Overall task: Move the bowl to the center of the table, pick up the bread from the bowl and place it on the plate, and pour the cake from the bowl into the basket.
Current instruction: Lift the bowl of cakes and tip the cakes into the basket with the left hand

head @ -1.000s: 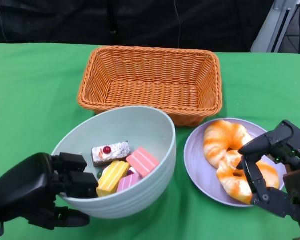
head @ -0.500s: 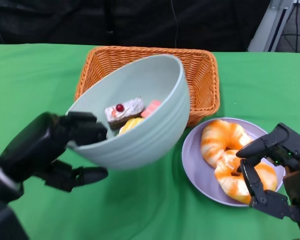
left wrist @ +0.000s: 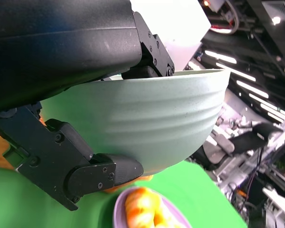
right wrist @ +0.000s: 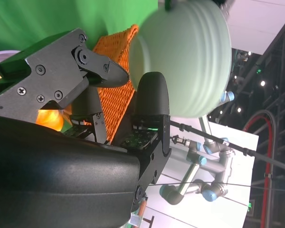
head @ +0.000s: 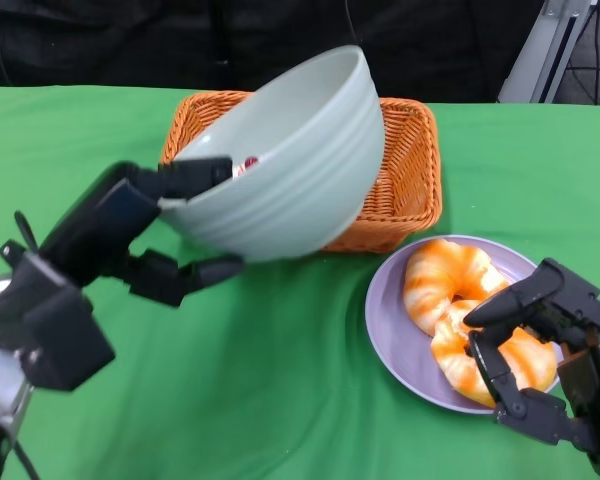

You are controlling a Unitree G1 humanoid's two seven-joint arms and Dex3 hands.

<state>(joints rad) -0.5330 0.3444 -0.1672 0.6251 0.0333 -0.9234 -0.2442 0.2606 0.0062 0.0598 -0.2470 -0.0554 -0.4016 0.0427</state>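
Since a second ago the left robot hand (head: 130, 235) has lifted the bowl (head: 290, 170) off the worktop (head: 280, 400) and tipped it over the basket (head: 405, 170), pinching the rim. Right robot hand (head: 540, 365) hovers closed beside the bread (head: 460, 310) on the plate (head: 390, 340). Tip slowly, keeping the mouth inside the basket walls so the cake (head: 248, 160) slides in.

Green table (head: 280, 400); black backdrop (head: 100, 40) (ceiling lights (left wrist: 249, 88) beyond)
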